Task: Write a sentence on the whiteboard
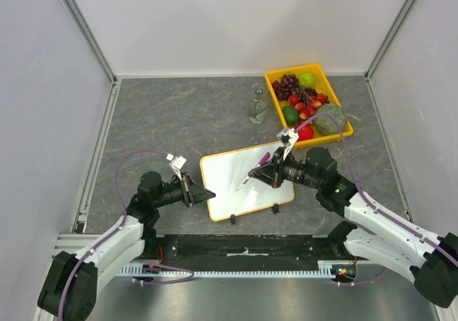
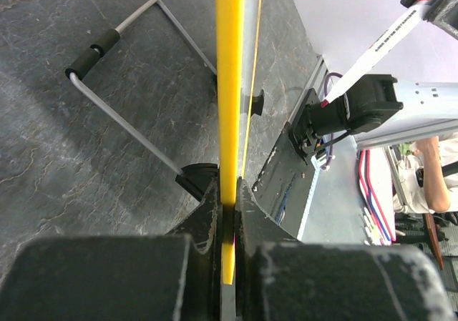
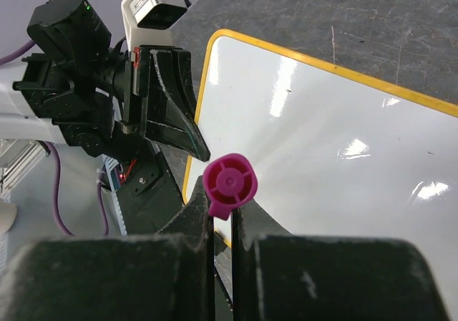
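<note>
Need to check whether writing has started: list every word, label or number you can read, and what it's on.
No text here can be read.
whiteboard: blank, no writing shows.
bottle: any label is too small to read.
marker: any print on the barrel is too blurred.

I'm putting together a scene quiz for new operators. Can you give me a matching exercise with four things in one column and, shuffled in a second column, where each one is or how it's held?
Things
1. whiteboard
2. marker
3. glass bottle
4. yellow tray

Places or states
A. standing upright on the table, untouched
B. pinched in the right gripper
C. at the far right, filled with fruit
D. edge clamped by the left gripper

Pairs: 1-D, 2-B, 3-A, 4-C
</note>
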{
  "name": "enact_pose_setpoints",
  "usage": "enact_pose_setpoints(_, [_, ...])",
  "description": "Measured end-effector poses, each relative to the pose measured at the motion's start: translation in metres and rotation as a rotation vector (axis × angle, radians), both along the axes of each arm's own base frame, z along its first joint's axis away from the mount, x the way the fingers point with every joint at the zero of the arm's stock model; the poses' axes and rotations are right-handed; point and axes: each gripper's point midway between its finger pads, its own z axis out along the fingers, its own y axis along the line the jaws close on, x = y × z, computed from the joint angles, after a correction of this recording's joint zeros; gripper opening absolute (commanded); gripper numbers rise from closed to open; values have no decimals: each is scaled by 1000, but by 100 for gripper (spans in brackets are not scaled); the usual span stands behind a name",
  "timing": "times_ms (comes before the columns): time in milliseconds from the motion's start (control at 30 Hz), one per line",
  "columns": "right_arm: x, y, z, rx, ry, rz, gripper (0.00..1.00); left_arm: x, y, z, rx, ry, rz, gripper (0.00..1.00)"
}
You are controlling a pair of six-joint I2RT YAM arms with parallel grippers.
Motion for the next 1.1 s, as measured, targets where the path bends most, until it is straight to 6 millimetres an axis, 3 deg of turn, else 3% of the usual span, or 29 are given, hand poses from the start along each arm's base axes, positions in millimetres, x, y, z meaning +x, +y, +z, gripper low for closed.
enact_pose_setpoints(233, [-1,-3,3,0,-9,-7,0,0,6,-1,18,10,53,32])
enact_pose_setpoints(467, [0,-4,2,-8,-17,-12,0,1,16,-8,50,37,128,67])
enact_pose_setpoints(533, [0,-4,1,-13,-22,-15,0,2,18,-10,56,42,146,72])
enact_pose_setpoints(900, [1,-7,-7,-64,-28,-36,0,8,30,-35,139,133,241,79])
enact_pose_setpoints(1100, [-2,0,-8,-79,-36,-21,0,16,29,-25,144,120,255,81])
